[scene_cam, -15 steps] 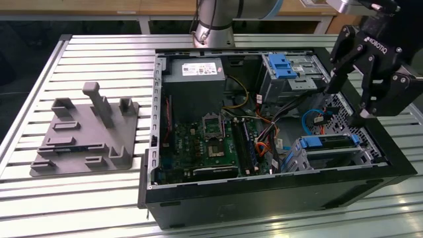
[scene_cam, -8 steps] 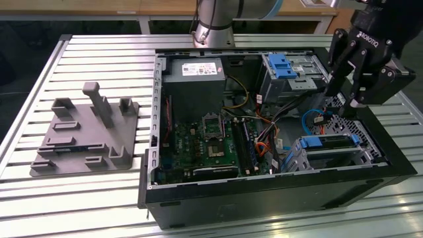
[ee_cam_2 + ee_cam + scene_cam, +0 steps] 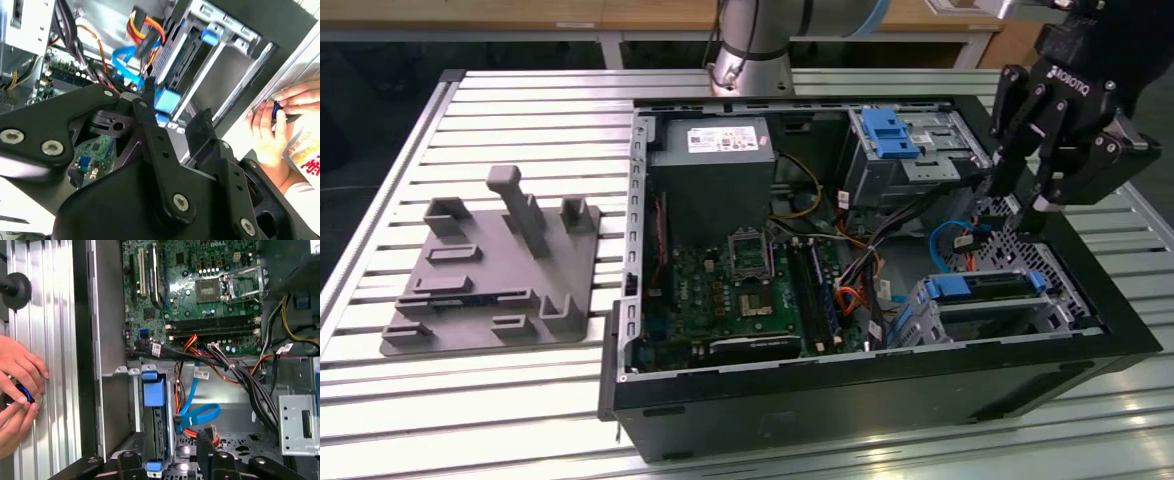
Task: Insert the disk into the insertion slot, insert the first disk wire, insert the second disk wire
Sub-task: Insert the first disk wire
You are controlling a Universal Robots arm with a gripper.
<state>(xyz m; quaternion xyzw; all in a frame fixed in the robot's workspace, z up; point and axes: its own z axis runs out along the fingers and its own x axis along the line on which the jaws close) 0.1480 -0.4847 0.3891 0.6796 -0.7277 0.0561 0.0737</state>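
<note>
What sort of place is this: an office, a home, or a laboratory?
Most likely a robotics laboratory or test bench: a robot arm stands on a slatted metal table, with an open computer case and a grey fixture on it.

Robotics lab/workshop: slatted alu bench (image 3: 520, 110), open PC case (image 3: 854, 410), grey jig (image 3: 480, 290), robot arm (image 3: 750, 45) mounted at bench edge

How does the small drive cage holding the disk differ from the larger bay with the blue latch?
In the exterior view the insertion slot lies toward the near wall of the case, the larger bay toward the far wall. The slot holds the blue-framed disk; the bay bears a blue latch on top. Both are grey metal.
</note>
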